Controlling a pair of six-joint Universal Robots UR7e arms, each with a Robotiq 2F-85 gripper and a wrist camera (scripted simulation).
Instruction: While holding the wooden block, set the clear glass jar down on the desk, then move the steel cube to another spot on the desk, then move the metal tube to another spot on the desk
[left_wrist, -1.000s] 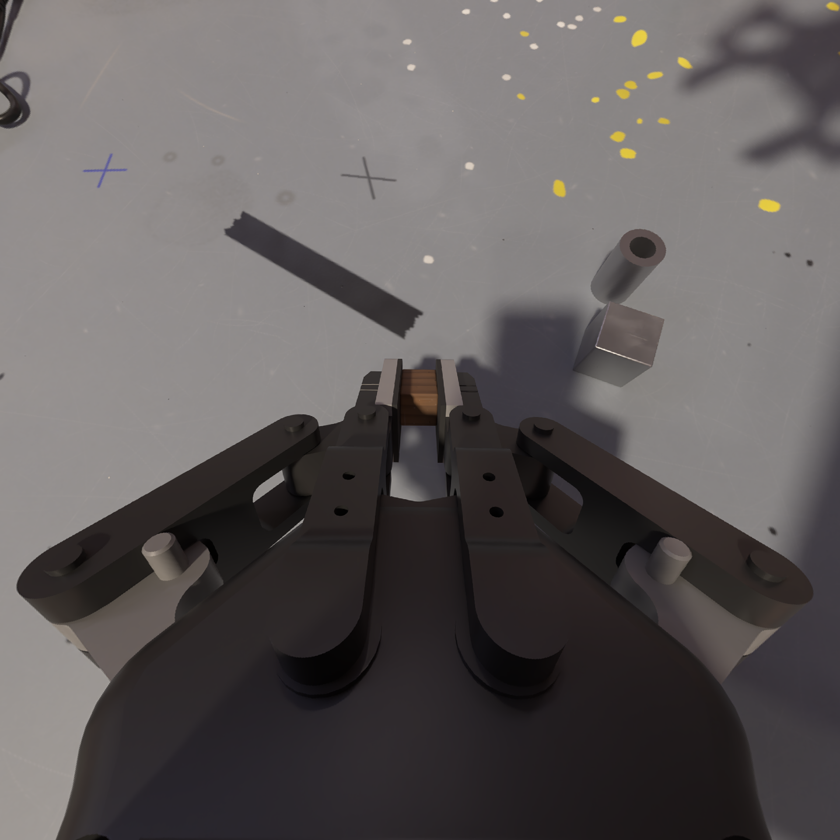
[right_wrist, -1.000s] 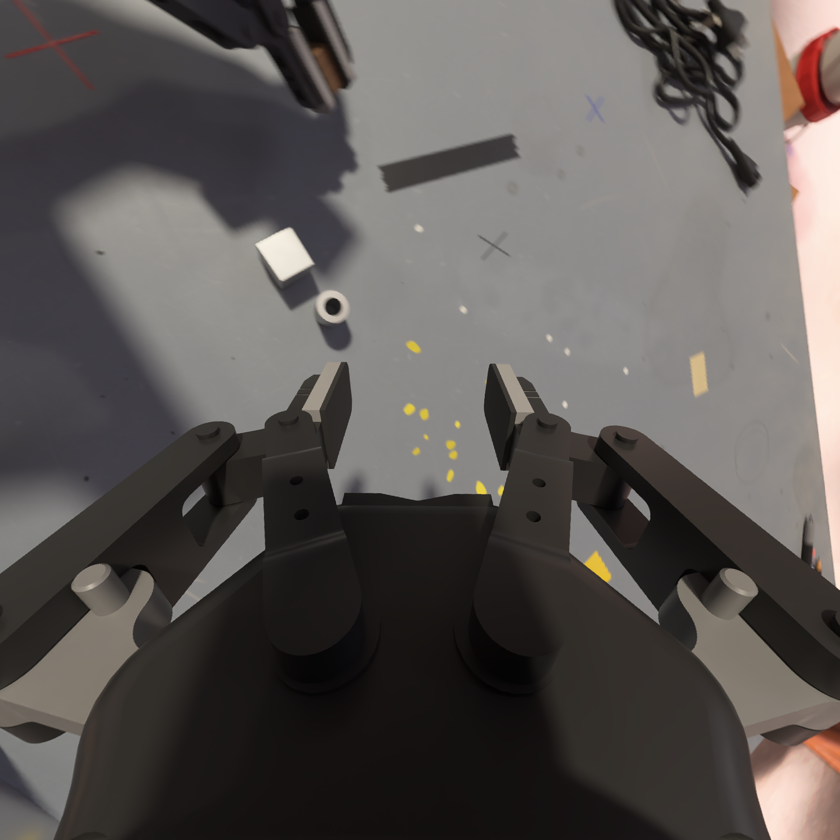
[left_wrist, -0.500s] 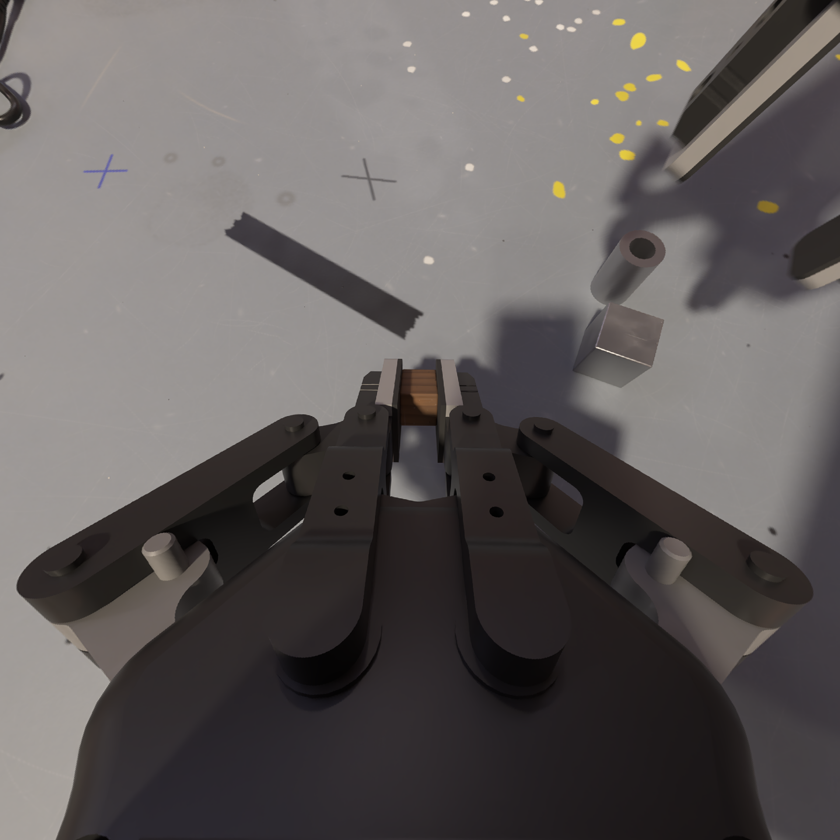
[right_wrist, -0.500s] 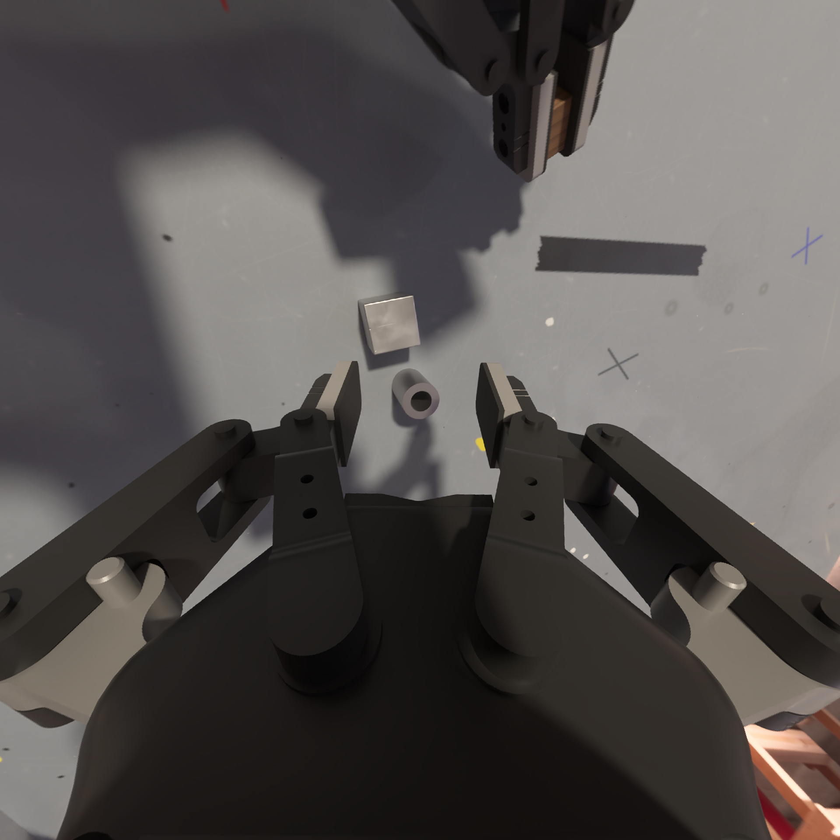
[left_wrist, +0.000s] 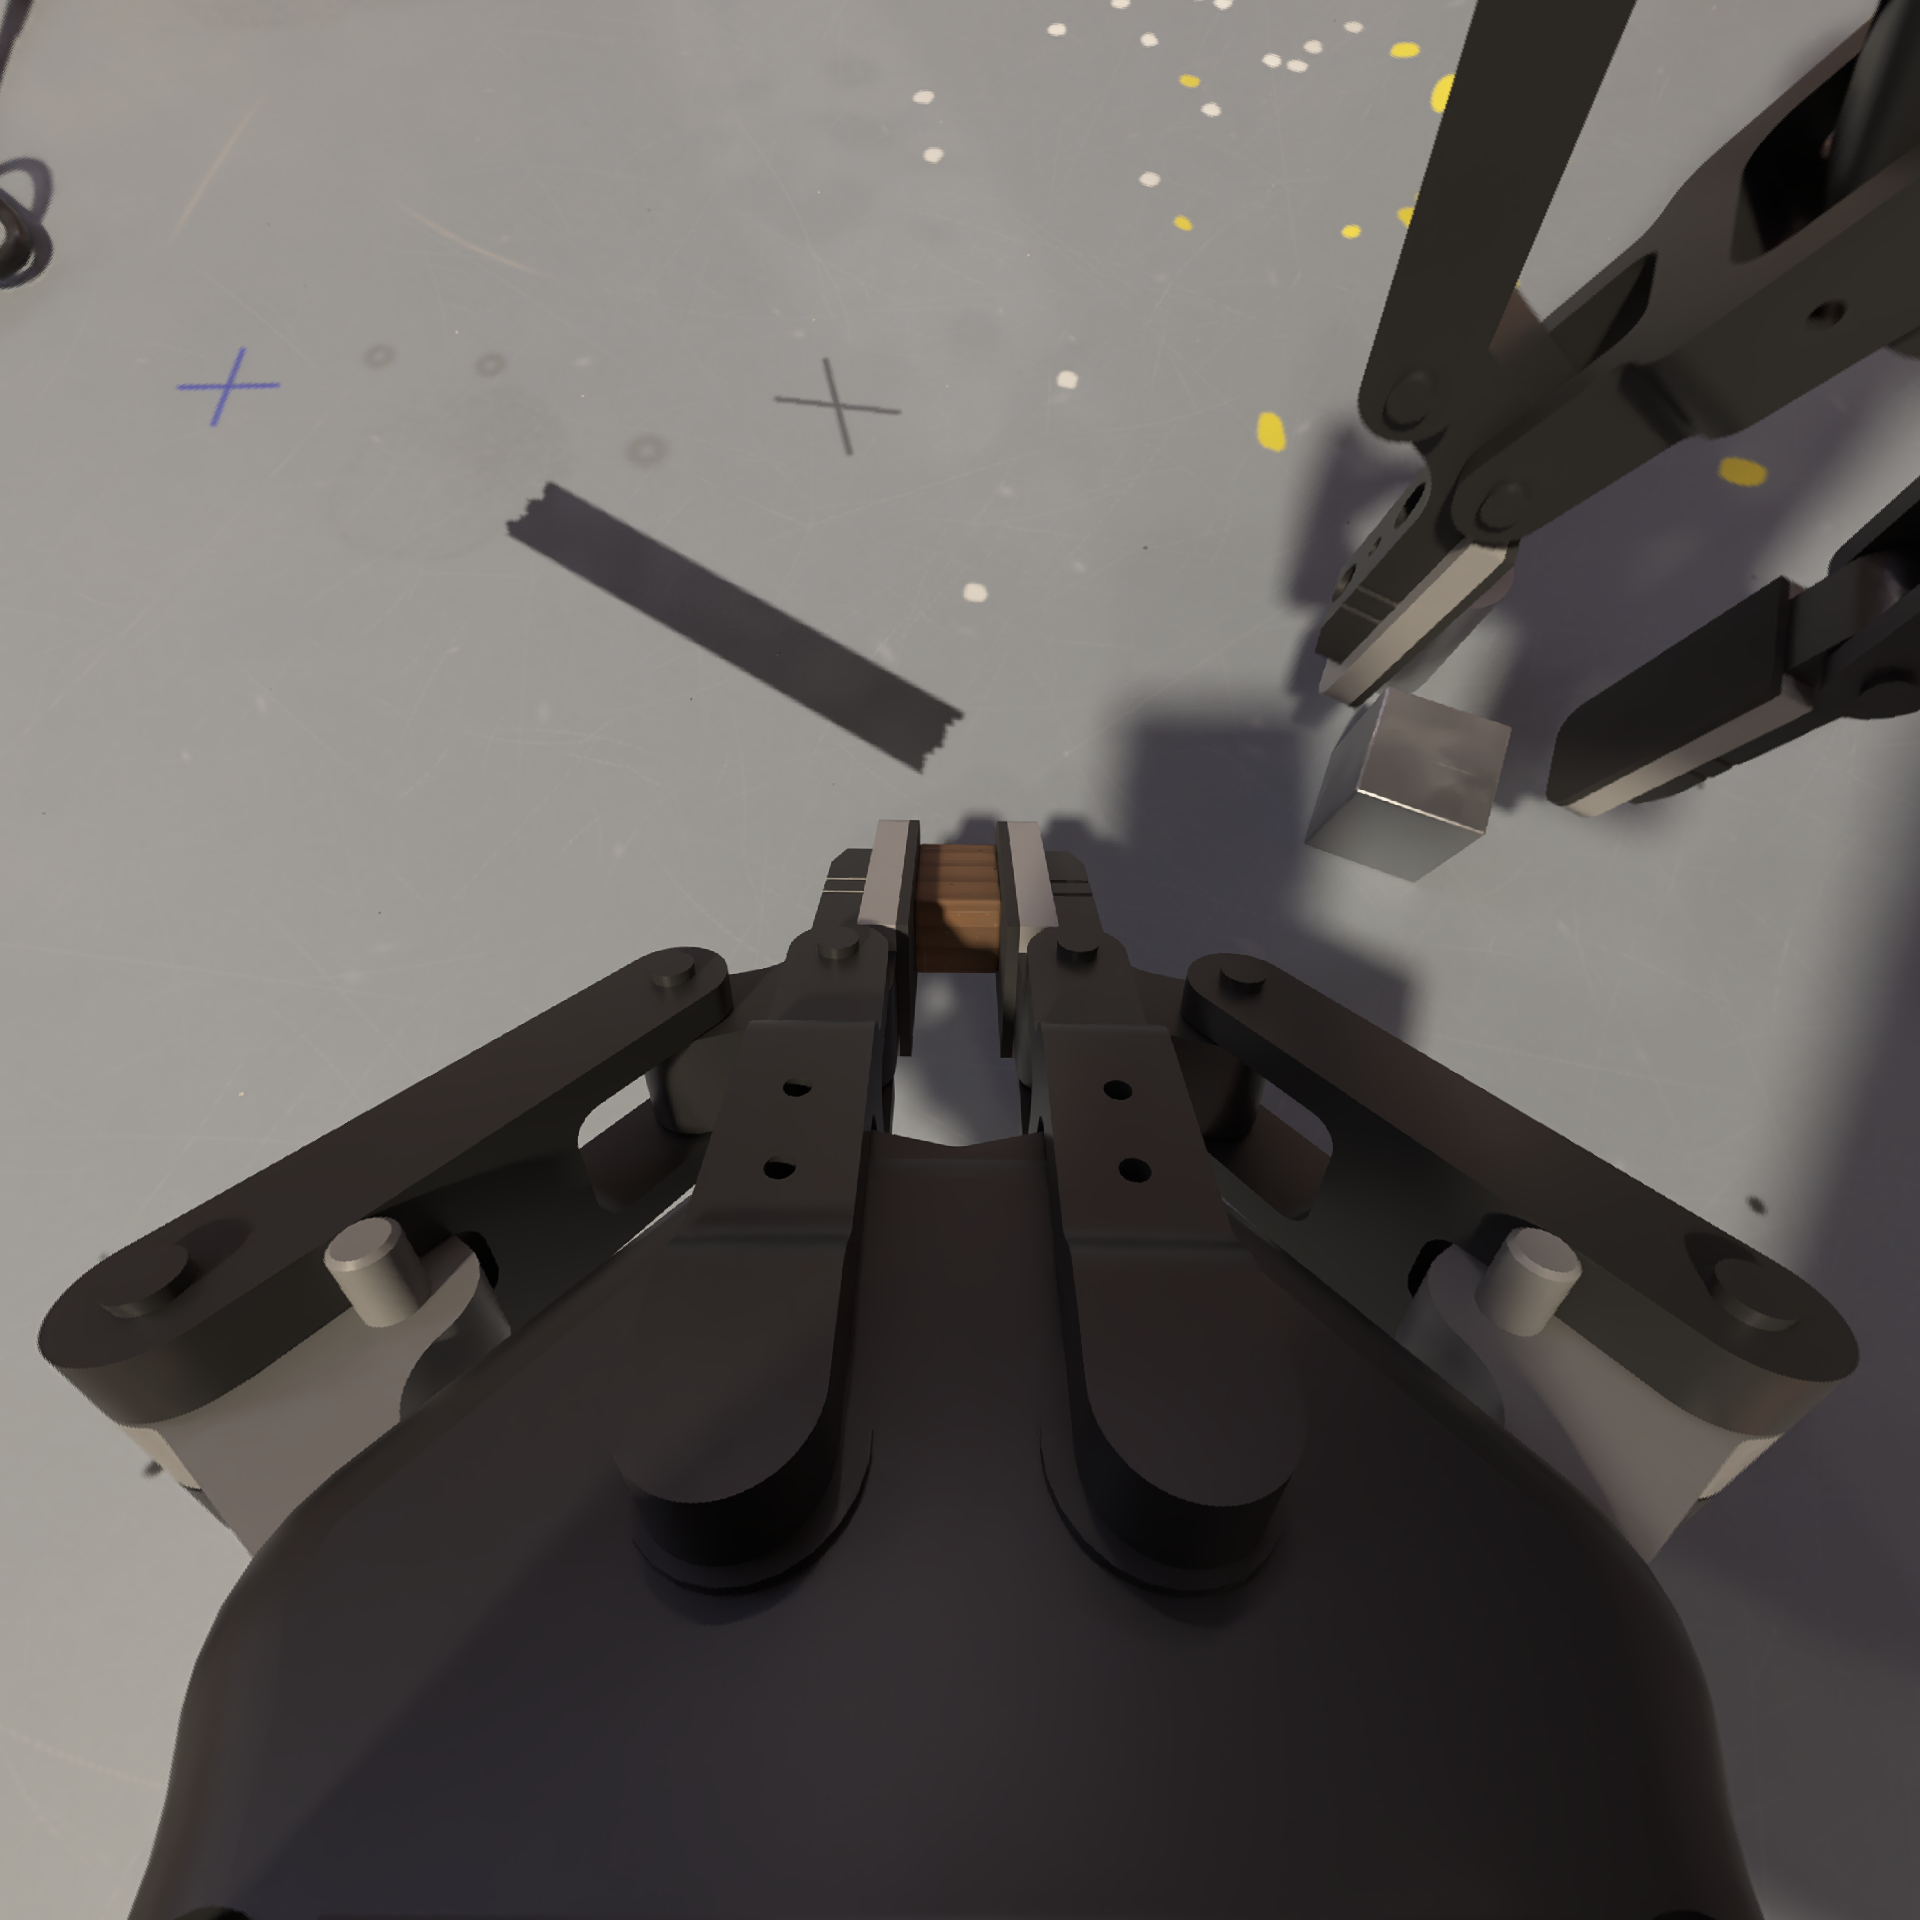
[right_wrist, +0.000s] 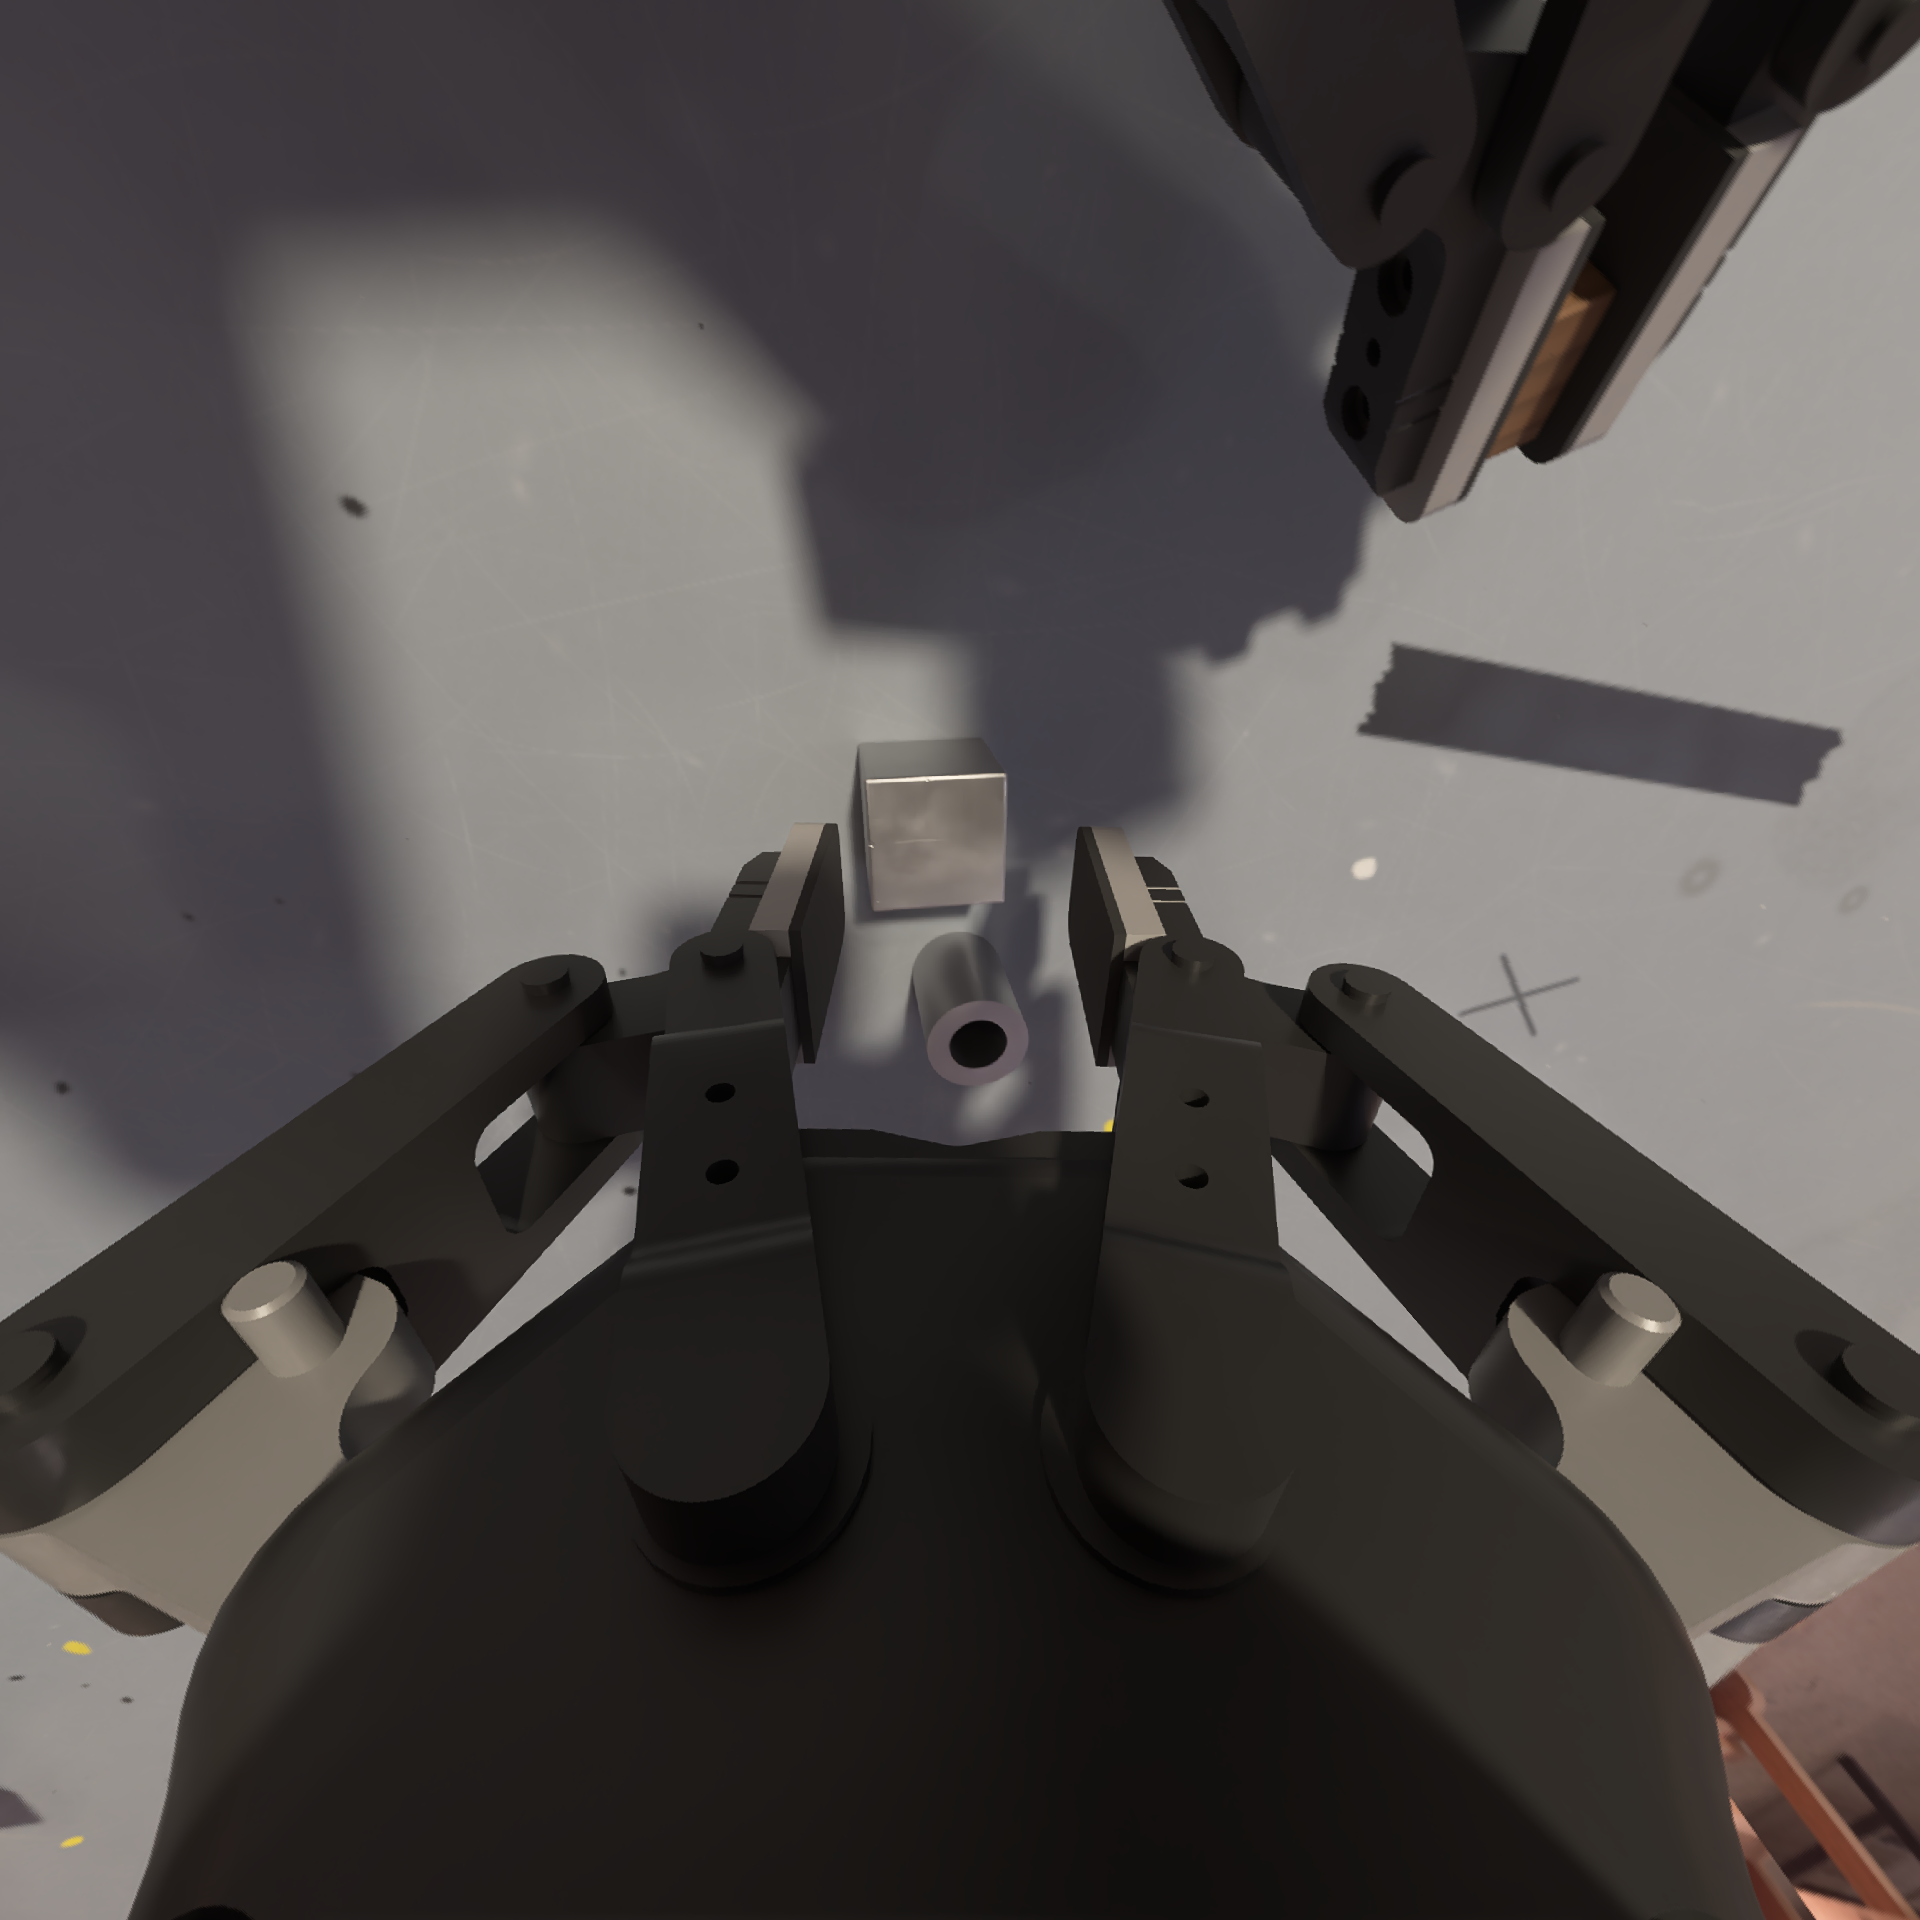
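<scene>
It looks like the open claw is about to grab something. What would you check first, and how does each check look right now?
1. Wooden block clamped in left claw: ok.
2. Right claw open wide enough: ok.
3. Steel cube sits on the desk, reachable: ok.
4. Metal tube clear of the fingers: not ok, it stands between them.
5. Glass jar set down: cannot tell, not in view.

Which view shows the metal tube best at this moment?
The right wrist view: the metal tube stands on the desk between the open right gripper's fingers, its open bore facing the camera, just in front of the steel cube. The left wrist view shows only a sliver of it; the right gripper's finger covers the rest.
</scene>
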